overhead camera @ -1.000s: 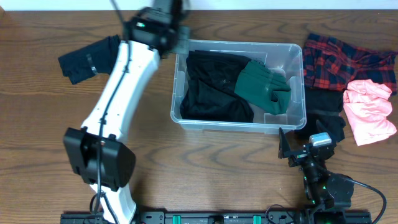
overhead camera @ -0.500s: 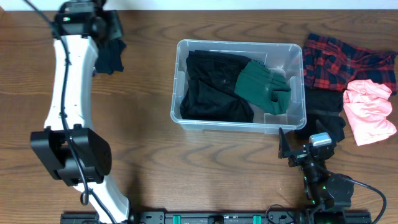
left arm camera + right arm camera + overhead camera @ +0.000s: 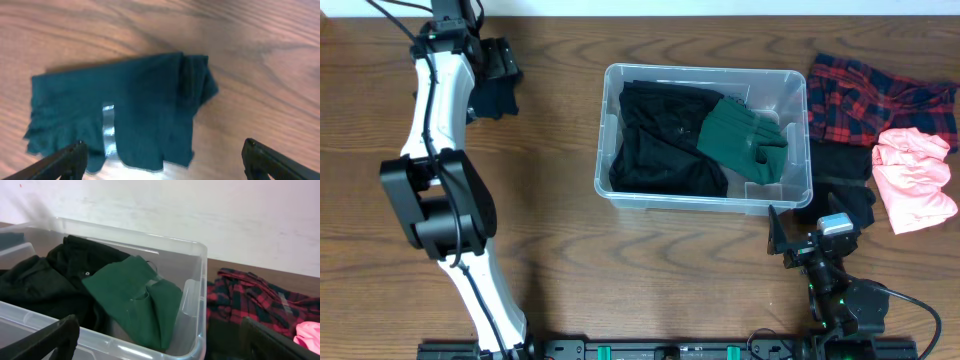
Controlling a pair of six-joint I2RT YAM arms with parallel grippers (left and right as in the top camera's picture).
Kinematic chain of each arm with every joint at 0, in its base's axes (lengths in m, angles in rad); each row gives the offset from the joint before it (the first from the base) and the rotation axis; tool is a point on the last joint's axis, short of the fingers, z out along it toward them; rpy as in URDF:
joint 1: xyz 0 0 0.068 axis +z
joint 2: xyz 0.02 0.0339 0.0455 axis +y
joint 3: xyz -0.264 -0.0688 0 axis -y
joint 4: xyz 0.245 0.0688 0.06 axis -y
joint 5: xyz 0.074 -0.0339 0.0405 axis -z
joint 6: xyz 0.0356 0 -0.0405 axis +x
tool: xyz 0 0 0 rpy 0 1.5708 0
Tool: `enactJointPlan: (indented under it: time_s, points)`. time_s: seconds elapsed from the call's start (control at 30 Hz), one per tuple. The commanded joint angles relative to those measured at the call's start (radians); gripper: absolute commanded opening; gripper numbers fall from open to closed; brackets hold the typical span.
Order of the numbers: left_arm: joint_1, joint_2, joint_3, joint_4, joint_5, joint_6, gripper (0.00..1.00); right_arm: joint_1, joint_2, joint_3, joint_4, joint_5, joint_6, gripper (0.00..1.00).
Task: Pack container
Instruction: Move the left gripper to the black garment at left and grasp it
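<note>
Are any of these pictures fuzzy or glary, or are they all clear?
Left wrist view: blurred throughout, the dark folded cloth has smeared edges. Right wrist view: fairly crisp, faint sheen on the container rim. Overhead view: evenly lit, sharp, no strong glare.

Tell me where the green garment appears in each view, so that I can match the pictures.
Overhead: the green garment lies in the right half of the container, over black clothes.
Left wrist: not in it; only a dark cloth on the table.
Right wrist: lower centre, inside the container.
Shared landmark: the red plaid cloth, right of the container in the overhead and right wrist views.
</note>
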Motion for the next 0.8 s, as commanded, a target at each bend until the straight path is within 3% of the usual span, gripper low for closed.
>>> enactJointPlan:
  time_s: [0.0, 0.73, 0.77]
  points:
    - [0.003, 0.039, 0.013, 0.025, -0.064, 0.028, 0.98, -0.008, -0.006, -0.002, -0.003, 0.002, -0.006, 0.99]
    - [0.003, 0.222, 0.006, 0.082, -0.106, 0.029, 0.99, -0.008, -0.006, -0.002, -0.003, 0.002, -0.006, 0.99]
    - [0.003, 0.222, 0.006, 0.082, -0.106, 0.029, 0.96, -0.008, -0.006, -0.002, -0.003, 0.002, -0.006, 0.99]
